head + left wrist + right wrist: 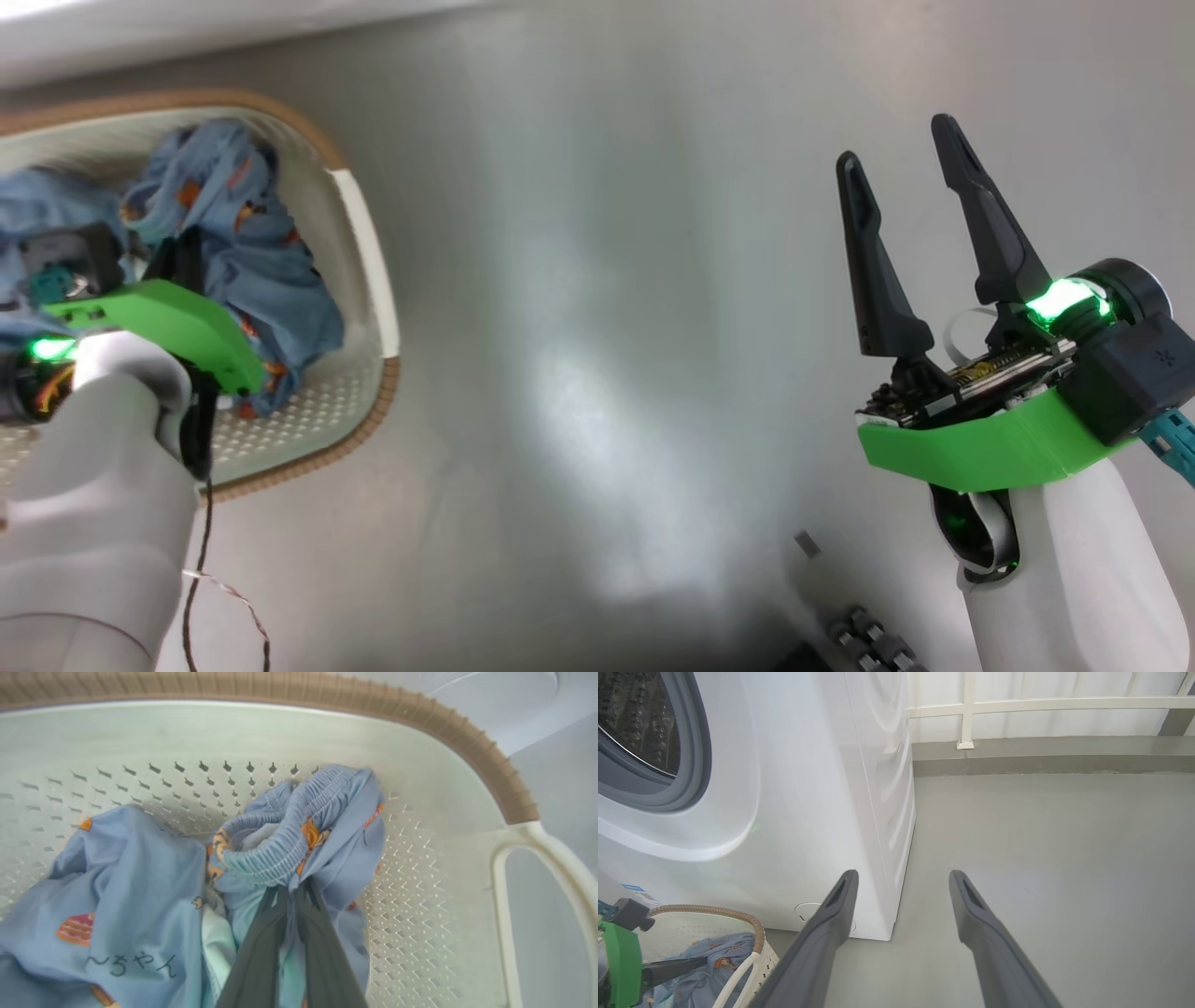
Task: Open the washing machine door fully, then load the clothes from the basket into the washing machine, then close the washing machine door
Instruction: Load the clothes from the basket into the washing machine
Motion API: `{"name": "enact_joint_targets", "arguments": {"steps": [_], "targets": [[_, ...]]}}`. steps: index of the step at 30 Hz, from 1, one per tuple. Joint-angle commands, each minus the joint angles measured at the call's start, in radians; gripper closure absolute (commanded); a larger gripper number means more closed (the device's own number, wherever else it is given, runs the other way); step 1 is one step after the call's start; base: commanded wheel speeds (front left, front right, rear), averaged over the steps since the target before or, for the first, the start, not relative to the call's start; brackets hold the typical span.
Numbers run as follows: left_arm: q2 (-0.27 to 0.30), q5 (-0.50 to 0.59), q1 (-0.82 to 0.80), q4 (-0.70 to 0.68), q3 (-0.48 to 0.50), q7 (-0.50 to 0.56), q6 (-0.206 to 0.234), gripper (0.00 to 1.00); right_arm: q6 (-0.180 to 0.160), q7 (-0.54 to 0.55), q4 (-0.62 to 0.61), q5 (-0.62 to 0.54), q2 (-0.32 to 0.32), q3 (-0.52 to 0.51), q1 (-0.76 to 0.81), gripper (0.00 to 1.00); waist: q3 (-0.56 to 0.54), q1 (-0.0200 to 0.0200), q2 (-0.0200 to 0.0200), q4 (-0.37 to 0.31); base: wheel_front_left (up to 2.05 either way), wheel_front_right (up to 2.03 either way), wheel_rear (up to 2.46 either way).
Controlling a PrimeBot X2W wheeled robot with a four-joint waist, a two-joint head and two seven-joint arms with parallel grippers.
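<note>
Grey floor point(1041, 858) beside white washing machine point(808, 788)

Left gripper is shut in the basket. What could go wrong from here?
The left gripper pinches only a thin fold of the clothes, so it may slip. The bunched garments could drag along and spill over the basket rim onto the floor.
</note>
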Motion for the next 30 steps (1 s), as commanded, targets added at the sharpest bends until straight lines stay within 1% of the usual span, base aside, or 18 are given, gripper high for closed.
{"name": "enact_joint_targets", "arguments": {"steps": [1, 7, 13, 14, 15, 21, 30], "targets": [[0.034, 0.015, 0.045, -0.043, 0.025, -0.011, 0.019, 1.0, 0.002, -0.005, -0.015, -0.009, 0.002, 0.013, 0.054, 0.0, -0.056, 0.0, 0.0, 0.044, 0.0, 0.0, 0.0], [0.044, 0.066, 0.146, -0.226, 0.087, -0.012, 0.071, 1.0, 0.002, -0.005, 0.009, -0.024, 0.002, 0.008, 0.076, 0.0, -0.133, 0.0, 0.0, 0.079, 0.0, 0.0, 0.0], [0.036, 0.126, 0.27, -0.405, 0.171, -0.012, 0.107, 1.0, 0.002, -0.005, 0.047, -0.038, 0.002, -0.002, 0.104, 0.0, -0.223, 0.0, 0.0, 0.114, 0.0, 0.0, 0.0], [0.032, 0.137, 0.29, -0.433, 0.185, -0.012, 0.11, 1.0, 0.002, -0.005, 0.054, -0.04, 0.002, -0.005, 0.111, 0.0, -0.239, 0.0, 0.0, 0.121, 0.0, 0.0, 0.0], [0.032, 0.137, 0.29, -0.433, 0.185, -0.012, 0.11, 1.0, 0.002, -0.005, 0.054, -0.04, 0.002, -0.005, 0.111, 0.0, -0.239, 0.0, 0.0, 0.121, 0.0, 0.0, 0.0], [0.012, 0.204, 0.406, -0.591, 0.27, -0.012, 0.132, 1.0, 0.002, -0.005, 0.088, -0.049, 0.002, -0.02, 0.15, 0.0, -0.341, 0.0, 0.0, 0.158, 0.0, 0.0, 0.0], [0.002, 0.315, 0.613, -0.827, 0.375, -0.012, 0.152, 1.0, 0.002, -0.005, 0.14, -0.05, 0.002, -0.017, 0.214, 0.0, -0.509, 0.0, 0.0, 0.177, 0.0, 0.0, 0.0]]}}
